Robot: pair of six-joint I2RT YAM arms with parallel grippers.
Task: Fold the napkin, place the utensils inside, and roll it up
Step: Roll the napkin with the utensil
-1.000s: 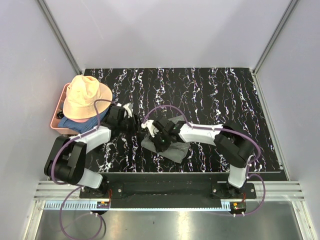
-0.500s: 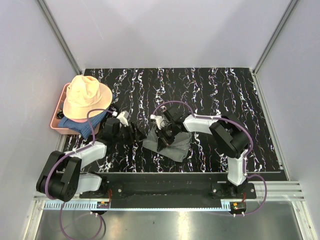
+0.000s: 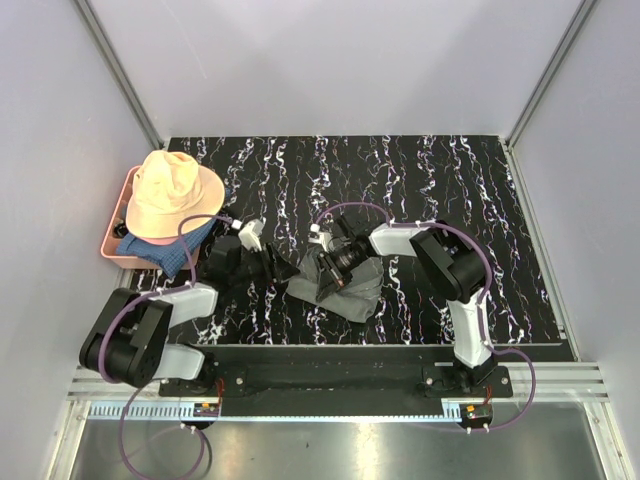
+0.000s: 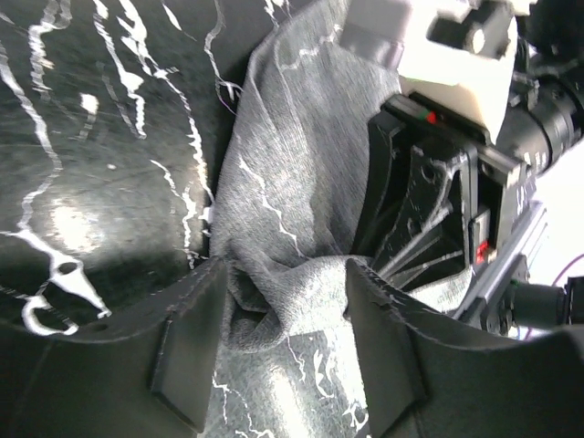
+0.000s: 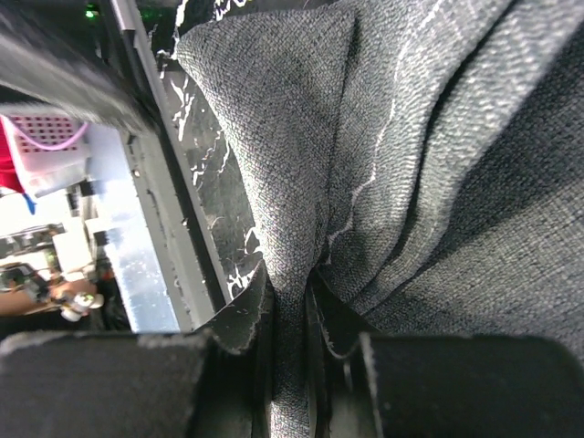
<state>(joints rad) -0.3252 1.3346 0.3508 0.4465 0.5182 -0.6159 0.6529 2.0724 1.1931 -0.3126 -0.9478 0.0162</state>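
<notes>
The grey napkin lies crumpled on the black marbled table between the two arms. My right gripper is shut on a raised fold of the napkin, and the cloth runs down between its fingers. My left gripper is at the napkin's left edge. In the left wrist view its jaws stand apart with a bunched corner of napkin between the fingers. The right wrist's body looms just behind the cloth. The utensils are out of view.
A peach hat sits on a blue cloth in a pink tray at the table's left edge. Grey walls close in the back and both sides.
My left gripper has come forward and right to the napkin's left edge and its jaws have narrowed a little. My right gripper has turned in place, still pinching the cloth.
</notes>
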